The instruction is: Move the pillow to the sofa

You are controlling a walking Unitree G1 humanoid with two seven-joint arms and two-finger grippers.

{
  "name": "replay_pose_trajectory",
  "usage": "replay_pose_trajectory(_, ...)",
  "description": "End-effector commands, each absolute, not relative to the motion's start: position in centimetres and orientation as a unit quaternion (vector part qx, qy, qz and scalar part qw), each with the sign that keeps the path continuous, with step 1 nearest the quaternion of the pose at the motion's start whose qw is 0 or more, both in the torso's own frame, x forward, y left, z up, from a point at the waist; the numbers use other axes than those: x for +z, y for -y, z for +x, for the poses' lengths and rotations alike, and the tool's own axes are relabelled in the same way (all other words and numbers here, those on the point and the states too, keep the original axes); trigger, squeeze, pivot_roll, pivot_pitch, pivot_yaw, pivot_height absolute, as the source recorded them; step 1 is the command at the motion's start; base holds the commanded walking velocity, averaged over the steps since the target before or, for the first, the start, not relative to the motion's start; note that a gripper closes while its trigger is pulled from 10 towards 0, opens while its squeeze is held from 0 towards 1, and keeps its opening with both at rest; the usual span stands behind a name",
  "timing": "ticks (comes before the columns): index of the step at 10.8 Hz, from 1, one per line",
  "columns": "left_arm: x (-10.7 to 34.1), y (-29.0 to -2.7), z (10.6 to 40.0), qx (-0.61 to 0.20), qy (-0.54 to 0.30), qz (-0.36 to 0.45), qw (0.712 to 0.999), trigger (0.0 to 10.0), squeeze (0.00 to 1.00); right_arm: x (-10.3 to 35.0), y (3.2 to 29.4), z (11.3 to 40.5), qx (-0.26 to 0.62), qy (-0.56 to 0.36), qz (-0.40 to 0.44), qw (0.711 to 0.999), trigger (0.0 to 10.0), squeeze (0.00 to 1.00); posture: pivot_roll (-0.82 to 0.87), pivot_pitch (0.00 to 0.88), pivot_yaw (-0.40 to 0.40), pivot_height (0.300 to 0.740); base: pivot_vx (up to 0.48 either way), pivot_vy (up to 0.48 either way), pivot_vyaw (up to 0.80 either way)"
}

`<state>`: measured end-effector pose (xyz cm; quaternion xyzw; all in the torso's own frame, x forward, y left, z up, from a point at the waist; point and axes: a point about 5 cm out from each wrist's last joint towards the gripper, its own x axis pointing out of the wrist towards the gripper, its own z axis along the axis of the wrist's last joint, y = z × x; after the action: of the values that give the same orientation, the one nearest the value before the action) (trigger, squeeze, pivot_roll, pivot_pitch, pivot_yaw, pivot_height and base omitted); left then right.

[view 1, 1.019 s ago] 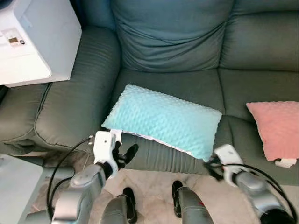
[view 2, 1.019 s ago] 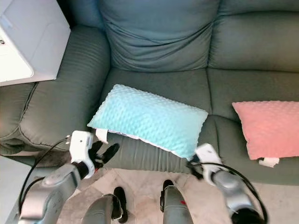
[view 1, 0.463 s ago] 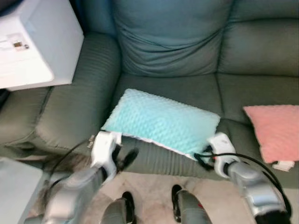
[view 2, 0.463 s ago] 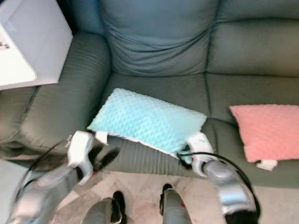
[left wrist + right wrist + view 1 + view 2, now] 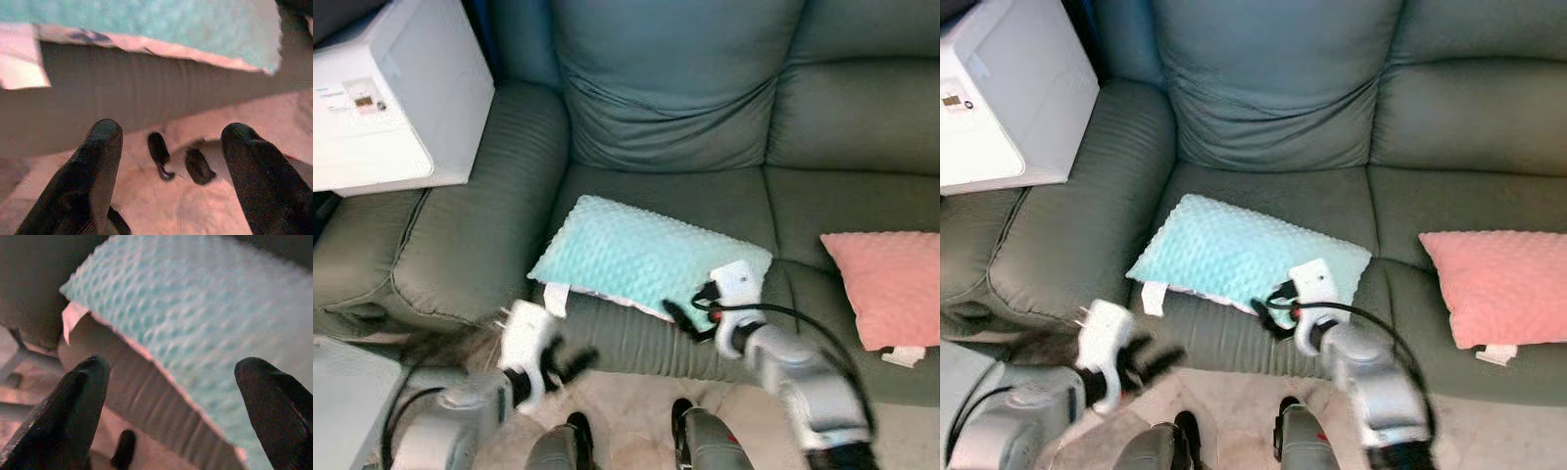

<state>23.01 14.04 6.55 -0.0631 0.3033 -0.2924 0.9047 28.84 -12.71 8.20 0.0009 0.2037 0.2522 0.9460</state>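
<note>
On the near edge of the sofa (image 5: 666, 117) seat, left of centre, lies the turquoise pillow (image 5: 641, 257), flat, its near long side overhanging the front slightly. Judged from this, the placement itself appears done; what remains is withdrawal of the arms. The right end effector (image 5: 690, 315) sits at the pillow's near right corner, fingers spread wide with nothing between them; the right wrist view shows the pillow edge ahead of the open fingers. The left end effector (image 5: 563, 362) hangs low in front of the sofa, fingers apart and empty. A pink pillow (image 5: 886, 284) rests on the seat far to the right.
</note>
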Motion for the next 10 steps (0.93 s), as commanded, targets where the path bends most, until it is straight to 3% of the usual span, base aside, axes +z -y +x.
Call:
replay_pose_trajectory(1,6.0,-14.5,22.3,-0.297,-0.323,-0.058,0.897,10.0,0.0,6.7,12.7,28.7,0.248,-0.232,0.011,0.941,10.0,0.0,-0.12,0.243,0.073,0.74,0.0,0.0,0.0)
replay_pose_trajectory(4,5.7,-16.0,23.1,-0.271,-0.327,-0.038,0.905,10.0,0.0,2.2,15.6,29.6,0.157,-0.27,0.001,0.95,10.0,0.0,-0.07,0.28,0.089,0.74,0.0,0.0,0.0)
replay_pose_trajectory(10,6.8,-17.8,22.5,-0.254,-0.328,-0.026,0.909,10.0,0.0,-0.6,17.7,28.9,0.109,-0.3,-0.031,0.947,10.0,0.0,0.01,0.353,0.124,0.74,0.0,0.0,0.0)
